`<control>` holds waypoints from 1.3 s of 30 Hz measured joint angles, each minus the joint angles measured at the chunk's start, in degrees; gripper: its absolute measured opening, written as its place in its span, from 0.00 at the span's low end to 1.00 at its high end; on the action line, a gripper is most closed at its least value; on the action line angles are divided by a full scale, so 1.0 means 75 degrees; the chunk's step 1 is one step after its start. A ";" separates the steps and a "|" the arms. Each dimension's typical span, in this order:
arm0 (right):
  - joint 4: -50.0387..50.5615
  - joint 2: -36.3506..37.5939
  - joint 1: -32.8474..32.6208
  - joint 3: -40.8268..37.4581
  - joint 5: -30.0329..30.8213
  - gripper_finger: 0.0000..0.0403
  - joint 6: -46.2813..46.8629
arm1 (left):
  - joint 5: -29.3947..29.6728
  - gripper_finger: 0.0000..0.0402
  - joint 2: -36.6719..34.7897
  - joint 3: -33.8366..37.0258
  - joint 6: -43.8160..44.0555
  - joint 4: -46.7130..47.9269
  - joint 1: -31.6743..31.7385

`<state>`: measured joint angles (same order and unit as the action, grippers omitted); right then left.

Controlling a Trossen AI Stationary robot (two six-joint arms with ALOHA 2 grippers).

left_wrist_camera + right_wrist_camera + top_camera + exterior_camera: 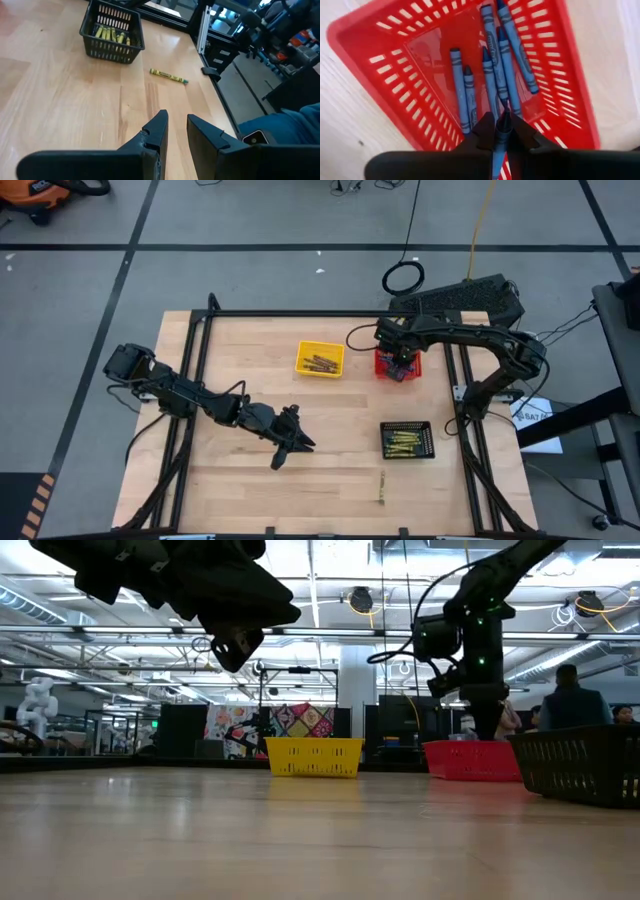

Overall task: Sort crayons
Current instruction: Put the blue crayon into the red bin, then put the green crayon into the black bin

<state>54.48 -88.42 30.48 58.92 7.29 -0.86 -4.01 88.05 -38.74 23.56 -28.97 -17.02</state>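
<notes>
My right gripper [501,125] points down over the red basket [385,370] and is shut on a blue crayon [502,131]. Several more blue crayons [490,75] lie on the floor of that basket. One yellow-green crayon [169,76] lies loose on the wood near the table's front edge [381,485]. My left gripper [176,131] hovers open to the left of it [290,445], with nothing between its fingers. The yellow basket [320,360] holds brownish crayons. The black basket [407,440] holds yellow-olive crayons [111,34]. My right gripper pinches the blue crayon between its two fingers, which come from above and point down. The crayon runs along the fingers. Its pointed end [504,115] sticks out below them, over the inside of the red basket. The fingers hide only part of the rest of the crayon.
The table's black frame rails [300,313] run along its edges. Bare wood [330,480] lies between my left gripper and the loose crayon. In the low view, people [570,700] show in the room beyond the table.
</notes>
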 joint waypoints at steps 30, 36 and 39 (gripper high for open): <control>0.1976 0.0000 -0.0721 0.1908 -0.0985 0.31 0.3316 | 0.0000 0.19 0.0000 0.0000 0.0217 0.0341 -0.0050; 0.2610 0.0000 -0.1933 0.2212 -0.1212 0.31 0.5013 | 0.0000 0.19 0.0000 0.0000 0.0216 0.0450 -0.0052; 0.2822 0.0000 -0.2751 0.2214 -0.1253 0.31 0.5770 | 0.0000 0.19 0.0000 0.0000 0.0190 0.0759 -0.0055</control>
<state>75.64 -88.42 9.85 75.53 -2.11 42.41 -4.01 88.05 -38.74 24.99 -23.28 -17.43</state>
